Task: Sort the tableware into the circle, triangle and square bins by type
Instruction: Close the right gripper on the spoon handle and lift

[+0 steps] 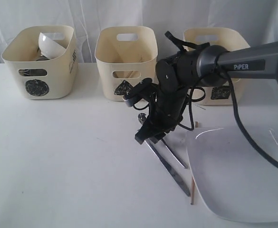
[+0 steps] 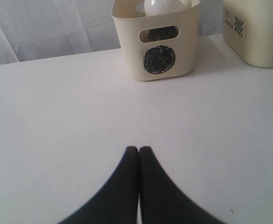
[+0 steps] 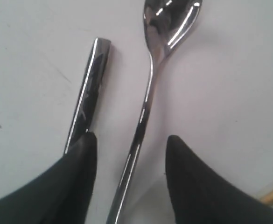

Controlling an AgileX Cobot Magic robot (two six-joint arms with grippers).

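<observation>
White tabletop (image 3: 33,46): spoon (image 3: 148,93) between parted jaws

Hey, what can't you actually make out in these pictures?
- Exterior view: the right arm covers much of the right bin; its mark is unreadable.
- Exterior view: the circle bin wall hides what lies under the white bowl.
- Right wrist view: the spoon handle's end leaves the frame.

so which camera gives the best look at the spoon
The right wrist view: the spoon fills it, bowl and handle sharp, running between the right gripper's open fingers. In the exterior view the arm hides part of it. The left wrist view misses it.
</observation>
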